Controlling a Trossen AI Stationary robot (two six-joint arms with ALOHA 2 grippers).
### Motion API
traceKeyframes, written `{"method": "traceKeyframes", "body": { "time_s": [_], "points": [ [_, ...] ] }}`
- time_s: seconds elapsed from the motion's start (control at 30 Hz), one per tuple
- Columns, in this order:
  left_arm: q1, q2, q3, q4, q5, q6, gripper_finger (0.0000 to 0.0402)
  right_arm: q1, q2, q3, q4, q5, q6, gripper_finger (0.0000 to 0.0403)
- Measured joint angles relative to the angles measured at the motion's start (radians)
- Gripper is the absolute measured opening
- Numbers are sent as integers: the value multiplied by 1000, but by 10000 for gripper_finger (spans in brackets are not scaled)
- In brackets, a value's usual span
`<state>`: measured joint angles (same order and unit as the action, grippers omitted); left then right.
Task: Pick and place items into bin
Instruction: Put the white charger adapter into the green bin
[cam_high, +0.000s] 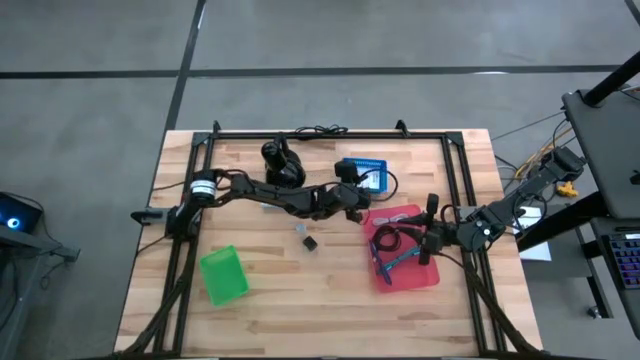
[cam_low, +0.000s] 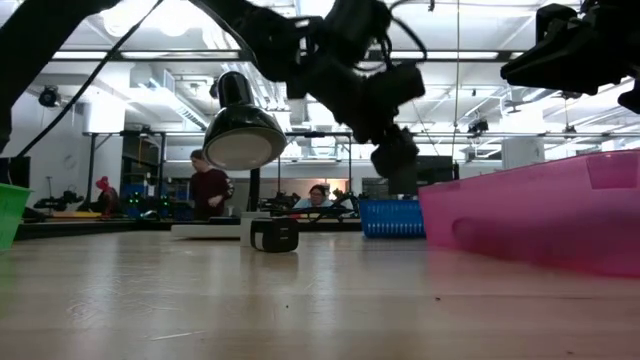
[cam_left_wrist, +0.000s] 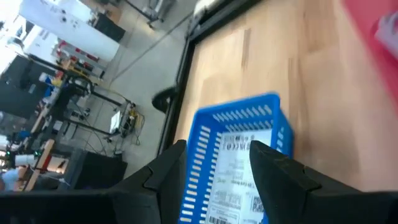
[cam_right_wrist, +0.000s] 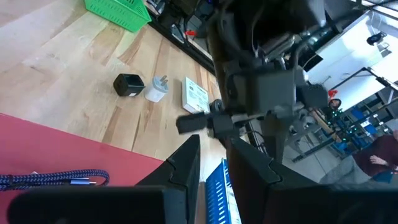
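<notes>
My left gripper (cam_high: 352, 203) (cam_left_wrist: 214, 168) hangs open above the table's middle, between the blue basket (cam_high: 365, 172) and the red bin (cam_high: 405, 262), with nothing between its fingers. A white printed card (cam_left_wrist: 233, 177) lies in that basket. A tiny dark block (cam_high: 311, 242) (cam_right_wrist: 129, 84), a small silver-white piece (cam_high: 300, 228) (cam_right_wrist: 157, 88) and a white card (cam_right_wrist: 196, 96) rest on the wood. My right gripper (cam_high: 430, 238) (cam_right_wrist: 214, 165) hovers over the bin, its fingers a narrow gap apart and empty. A blue braided cable (cam_right_wrist: 56, 180) lies in the bin.
A large black rounded object (cam_high: 280, 162) (cam_low: 243, 130) stands at the far middle of the table. A green basket (cam_high: 222, 273) sits near the front left. A black frame (cam_high: 330, 133) runs along the table's edges. People show in the room behind the table.
</notes>
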<state>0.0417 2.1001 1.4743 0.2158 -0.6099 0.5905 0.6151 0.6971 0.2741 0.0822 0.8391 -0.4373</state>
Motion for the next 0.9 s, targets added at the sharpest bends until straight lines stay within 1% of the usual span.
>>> {"method": "traceKeyframes", "body": {
  "time_s": [0.33,0.47,0.57,0.83,0.9],
  "points": [
    [-108,-14,-7,-32,-4,-7,160,0,0,0,0,0,0,68],
    [-152,-15,-5,-88,-46,-8,160,0,0,0,0,0,0,68],
    [-185,-16,-3,-112,-114,-7,160,0,0,0,0,0,0,68],
    [-270,-16,-7,-160,-363,-9,160,0,0,0,0,0,0,68],
    [-292,-17,-7,-158,-390,-13,160,0,0,0,0,0,0,68]
  ]
}}
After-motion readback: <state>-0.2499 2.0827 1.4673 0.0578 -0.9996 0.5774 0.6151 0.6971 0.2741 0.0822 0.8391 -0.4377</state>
